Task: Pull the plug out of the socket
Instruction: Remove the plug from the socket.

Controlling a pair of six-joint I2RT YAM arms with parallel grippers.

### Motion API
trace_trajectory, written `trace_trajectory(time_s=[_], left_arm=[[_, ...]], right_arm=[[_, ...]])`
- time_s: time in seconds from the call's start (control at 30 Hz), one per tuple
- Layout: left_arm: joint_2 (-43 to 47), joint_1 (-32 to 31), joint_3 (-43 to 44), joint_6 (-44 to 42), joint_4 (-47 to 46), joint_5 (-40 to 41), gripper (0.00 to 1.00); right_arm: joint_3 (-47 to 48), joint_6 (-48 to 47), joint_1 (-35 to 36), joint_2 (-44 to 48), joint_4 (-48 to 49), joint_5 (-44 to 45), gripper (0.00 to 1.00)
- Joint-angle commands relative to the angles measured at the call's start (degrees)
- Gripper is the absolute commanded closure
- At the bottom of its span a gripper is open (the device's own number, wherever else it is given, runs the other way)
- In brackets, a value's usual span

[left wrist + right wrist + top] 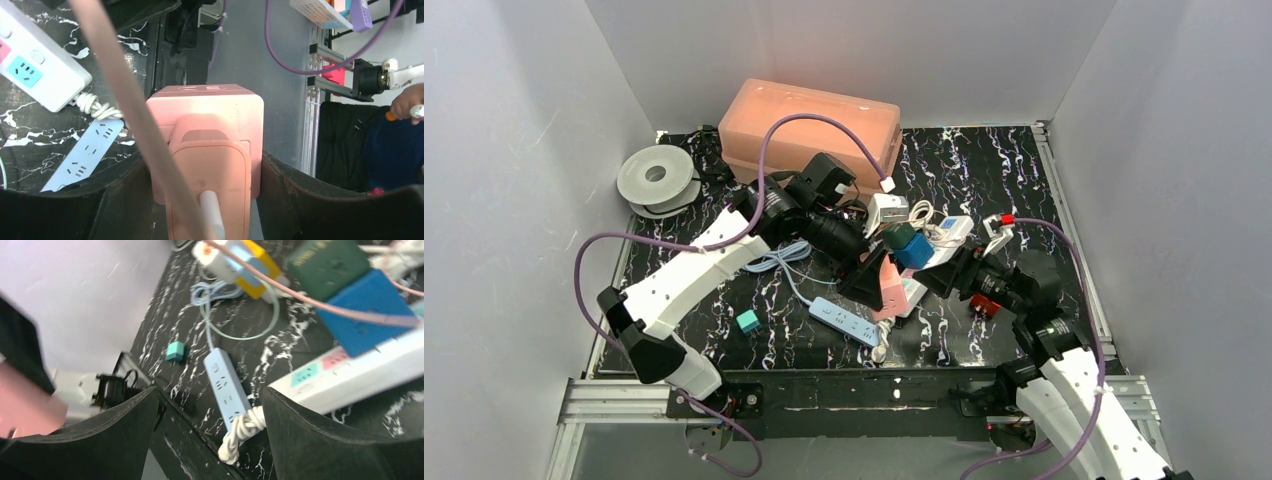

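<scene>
A pink cube socket [205, 102] with a pink plug [210, 170] seated in its face sits between my left gripper's [202, 157] black fingers. The fingers press on both sides of the cube. A white cord [214, 217] leaves the plug, and a blurred pink cable [125, 90] crosses in front. In the top view the left gripper [871, 275] holds the pink socket [891, 285] at the table's middle. My right gripper [936, 275] is just right of it, open and empty. In the right wrist view its fingers [125, 430] spread wide above the table, around the right gripper's [210, 390] gap.
A light blue power strip [844, 320] with a coiled light blue cord [240, 432] lies near the front edge. A white power strip [350, 372], blue cube [914, 250] and green cube [897, 238] crowd the middle. A peach box [814, 125] and tape spool [656, 178] stand at the back. A small teal block [747, 321] lies at the front left.
</scene>
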State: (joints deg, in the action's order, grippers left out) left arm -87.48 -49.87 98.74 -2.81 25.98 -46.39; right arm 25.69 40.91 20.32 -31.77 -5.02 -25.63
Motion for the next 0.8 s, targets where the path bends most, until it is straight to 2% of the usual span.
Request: trace_trajectory(time_s=[0.0, 0.2, 0.47, 0.63, 0.77], left_arm=[[4.16, -0.88, 1.77, -3.94, 3.45, -5.87, 1.0], [5.8, -2.45, 1.46, -4.9, 1.91, -7.23, 1.0], [5.5, -4.73, 1.1, -6.51, 1.8, -8.27, 1.0], [4.7, -4.8, 0.99, -8.27, 1.86, -7.31, 1.0], [3.98, -4.97, 0.8, -10.47, 1.88, -6.39, 1.0]], right_arm=[[3.71, -7.23, 0.16, 4.88, 4.23, -12.72, 0.16], [-1.81, -2.5, 0.29, 13.6, 25.35, -22.51, 0.14], [4.42, -4.21, 2.11, 8.03, 25.84, -28.71, 0.13], [4.29, -1.94, 5.14, 7.45, 28.43, -29.91, 0.12], [5.17, -3.54, 8.6, 7.11, 25.47, -29.61, 0.11]])
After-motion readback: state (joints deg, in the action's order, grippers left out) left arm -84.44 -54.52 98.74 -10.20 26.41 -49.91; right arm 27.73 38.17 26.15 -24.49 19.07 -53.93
